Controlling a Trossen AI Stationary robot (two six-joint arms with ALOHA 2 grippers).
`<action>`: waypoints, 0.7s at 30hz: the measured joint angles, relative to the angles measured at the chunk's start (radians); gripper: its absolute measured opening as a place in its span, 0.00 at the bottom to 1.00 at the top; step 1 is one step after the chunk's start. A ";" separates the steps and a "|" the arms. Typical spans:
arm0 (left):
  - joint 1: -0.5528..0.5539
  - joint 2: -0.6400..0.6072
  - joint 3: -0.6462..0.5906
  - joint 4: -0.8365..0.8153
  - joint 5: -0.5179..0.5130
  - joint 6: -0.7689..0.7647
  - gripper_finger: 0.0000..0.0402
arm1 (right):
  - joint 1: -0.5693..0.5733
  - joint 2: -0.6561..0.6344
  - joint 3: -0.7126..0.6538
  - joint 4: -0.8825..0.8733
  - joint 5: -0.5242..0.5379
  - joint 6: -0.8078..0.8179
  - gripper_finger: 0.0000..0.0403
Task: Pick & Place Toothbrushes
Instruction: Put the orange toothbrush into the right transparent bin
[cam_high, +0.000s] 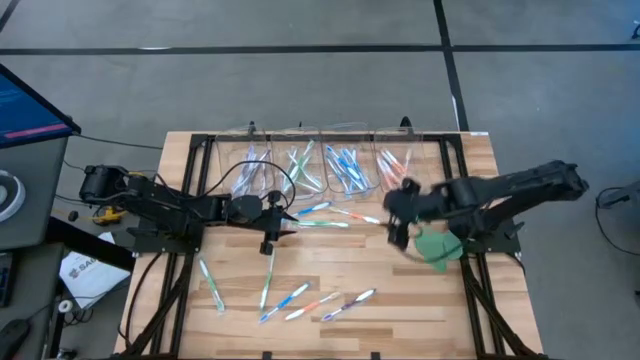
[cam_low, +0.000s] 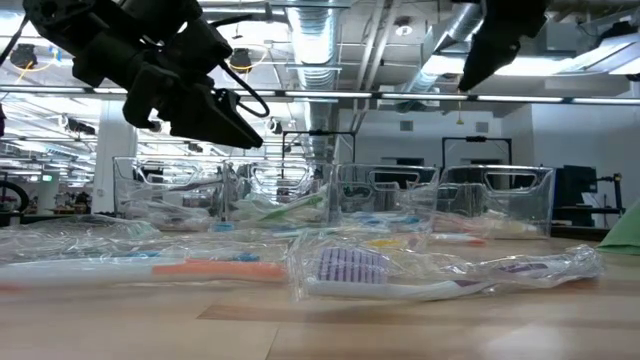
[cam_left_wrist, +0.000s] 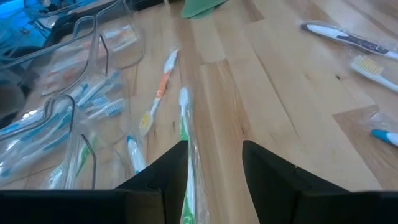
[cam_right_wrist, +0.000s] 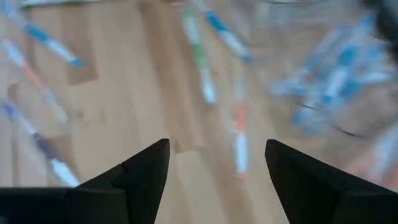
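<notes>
Loose wrapped toothbrushes lie flat on the wooden table (cam_high: 420, 300): a green one (cam_high: 322, 224), a blue one (cam_high: 316, 208) and an orange one (cam_high: 357, 215) at mid-table, and several more near the front (cam_high: 300, 300). My left gripper (cam_high: 290, 218) hangs open above the table. The green toothbrush (cam_left_wrist: 184, 124) runs along the table under the gap, close by one finger. My right gripper (cam_high: 397, 232) is open too, raised over the table right of centre, with toothbrushes (cam_right_wrist: 239, 137) lying below it.
A row of clear bins (cam_high: 300, 165) along the table's far edge holds sorted toothbrushes. A folded green thing (cam_high: 432, 247) lies under the right arm. In the low view a purple toothbrush in its wrapper (cam_low: 350, 272) lies close to the near edge. Bare wood shows at front right.
</notes>
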 joint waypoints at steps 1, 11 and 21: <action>0.000 0.000 0.000 0.000 0.000 0.000 0.36 | 0.028 0.027 0.000 0.019 0.004 -0.004 0.65; 0.000 0.000 0.000 -0.003 0.028 0.000 0.36 | 0.038 0.362 -0.001 0.062 0.160 0.000 0.65; 0.000 0.000 0.000 -0.004 0.090 -0.019 0.36 | -0.057 0.458 -0.045 0.200 0.068 -0.104 0.64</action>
